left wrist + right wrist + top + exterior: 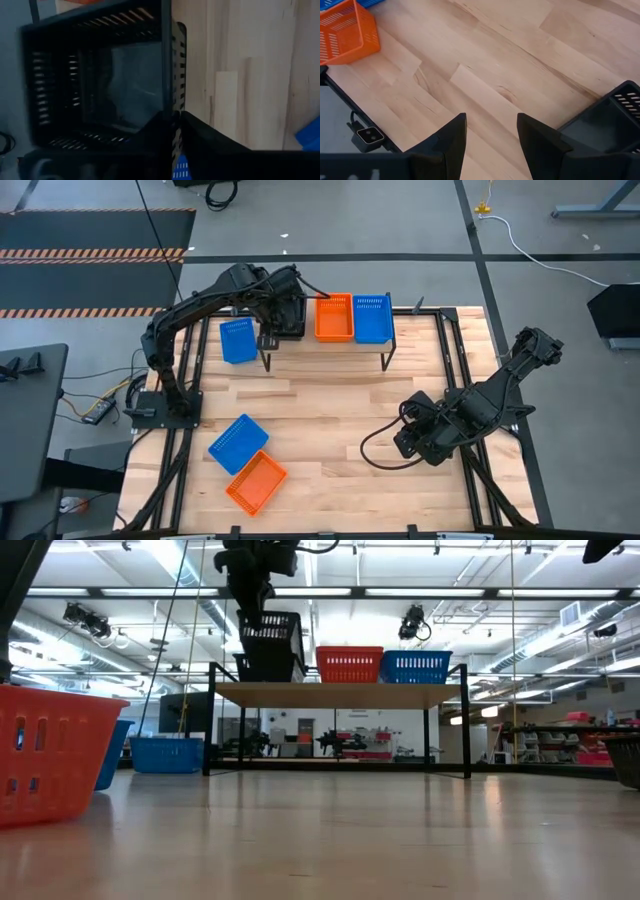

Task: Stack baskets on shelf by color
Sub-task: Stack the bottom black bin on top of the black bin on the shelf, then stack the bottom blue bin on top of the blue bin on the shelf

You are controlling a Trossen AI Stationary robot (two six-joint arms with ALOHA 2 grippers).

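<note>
My left gripper (272, 315) is over the shelf's left end (268, 340), shut on a black basket (272, 632). This basket sits tilted just above a second black basket (270, 666) that stands on the shelf. An orange basket (335, 317) and a blue basket (372, 318) stand side by side on the shelf's middle and right. My right gripper (490, 135) hovers open over the table's right part, beside another black basket (612, 120), touching nothing. My left gripper holds the upper black basket by one side wall (169, 75), near its rim. One finger (150, 135) is inside the basket and one (210, 142) is outside. It comes from above (250, 585). The basket is tilted over the lower black basket; whether they touch I cannot tell.
A blue basket (238, 340) lies on the table just left of the shelf. Another blue basket (238, 443) and an orange basket (256, 482) lie near the table's near left corner. Bare wood (330, 420) lies between the shelf and the near edge.
</note>
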